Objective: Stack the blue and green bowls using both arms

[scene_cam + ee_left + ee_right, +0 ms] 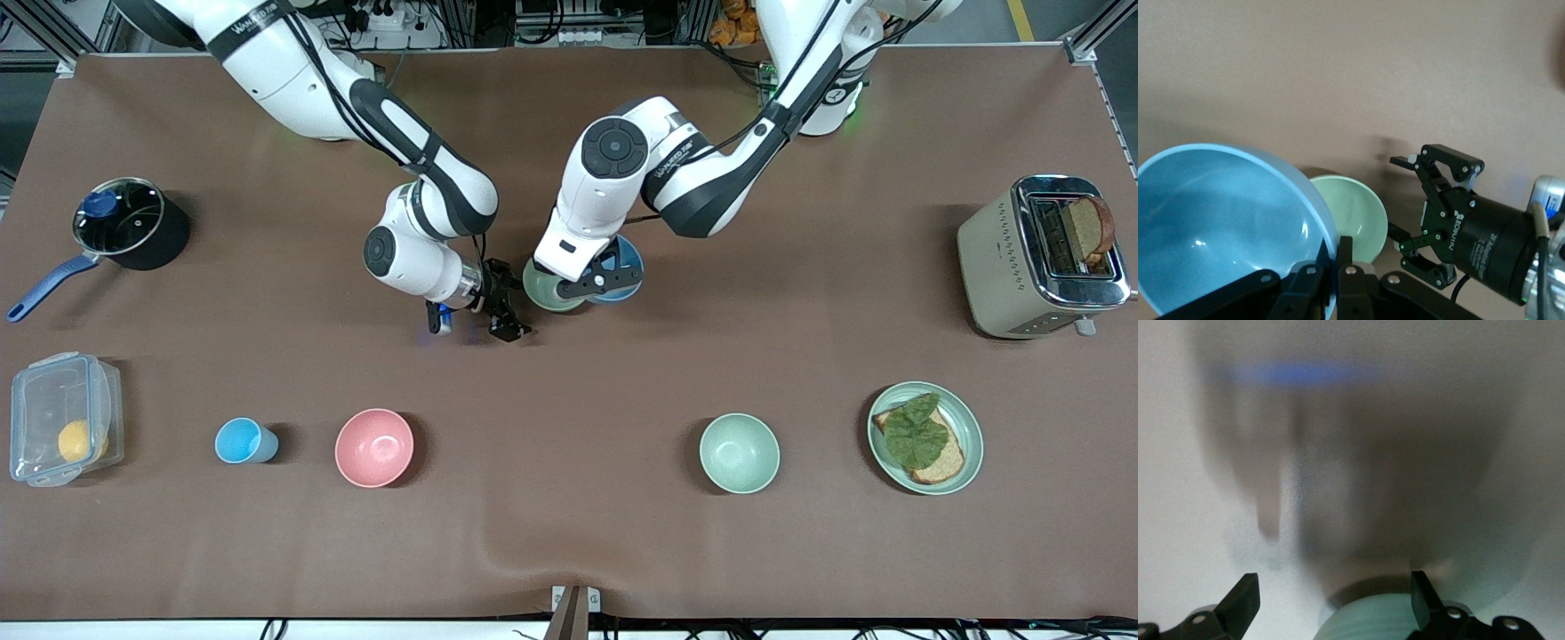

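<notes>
**Q:** Fig. 1, front view, with 12 o'clock toward the robots' bases. Where are the two bowls?

**A:** The green bowl (544,289) sits on the worktop (569,533) near its middle. The blue bowl (629,263) is at 2 o'clock of it, and their rims overlap in this view. Both are partly hidden under the left arm's wrist.

**Q:** What does each gripper hold?

**A:** The left gripper (597,283) is pinched on the blue bowl's rim. The left wrist view confirms this: the gripper (1337,257) has one finger inside and one outside the blue bowl (1225,220). That bowl is tilted and appears to be lifted, with the green bowl (1355,217) lower and just beside it. The right gripper (507,316) is spread wide and holds nothing. It hangs over the worktop at 8 o'clock of the green bowl, just beside it. In its own wrist view the gripper (1333,603) has its fingers either side of the green bowl's edge (1365,620), with no contact visible.

**Q:** How far along is the task?

**A:** About midway, by judgement. The blue bowl is grasped and has been brought next to the green bowl, but it is not yet nested in it.

**Q:** What is left?

**A:** The blue bowl has to be centred over the green bowl, lowered in and released. The right gripper looks placed to steady the green bowl. The mint bowl (739,452), at 5 o'clock and well apart, plays no part.
</notes>
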`<state>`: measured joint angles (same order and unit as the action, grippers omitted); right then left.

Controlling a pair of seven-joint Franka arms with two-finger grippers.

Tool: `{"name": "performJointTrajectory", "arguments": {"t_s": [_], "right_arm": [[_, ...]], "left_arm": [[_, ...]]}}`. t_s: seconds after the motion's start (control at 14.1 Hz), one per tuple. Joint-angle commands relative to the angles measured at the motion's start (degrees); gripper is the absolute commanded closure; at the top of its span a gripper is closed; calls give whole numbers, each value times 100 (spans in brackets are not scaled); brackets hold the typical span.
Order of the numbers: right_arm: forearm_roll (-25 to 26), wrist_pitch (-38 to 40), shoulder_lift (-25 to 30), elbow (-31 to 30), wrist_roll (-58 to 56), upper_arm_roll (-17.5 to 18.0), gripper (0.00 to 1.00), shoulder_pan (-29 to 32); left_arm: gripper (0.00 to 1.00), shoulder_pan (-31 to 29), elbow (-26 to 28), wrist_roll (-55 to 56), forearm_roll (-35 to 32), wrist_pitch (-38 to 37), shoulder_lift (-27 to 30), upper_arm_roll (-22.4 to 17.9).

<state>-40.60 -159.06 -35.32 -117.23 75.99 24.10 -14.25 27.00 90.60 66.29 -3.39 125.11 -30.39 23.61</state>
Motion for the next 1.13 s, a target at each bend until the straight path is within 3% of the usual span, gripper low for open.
{"name": "performJointTrajectory", "arguments": {"t_s": [0.0, 0.42, 0.71, 1.06], "right_arm": [[-141, -72, 87, -107, 13, 34, 0, 19], [-133, -2, 183, -177, -67, 34, 0, 80], [-133, -2, 218, -212, -67, 34, 0, 98], [-133, 60, 219, -212, -154, 34, 0, 107]], "left_arm": [[100, 42, -95, 804, -153, 22, -28, 3], [100, 60, -130, 1728, -153, 22, -90, 3], [100, 199, -314, 3002, -206, 22, -107, -14], [100, 682, -577, 5250, -1198, 145, -467, -49]]}}
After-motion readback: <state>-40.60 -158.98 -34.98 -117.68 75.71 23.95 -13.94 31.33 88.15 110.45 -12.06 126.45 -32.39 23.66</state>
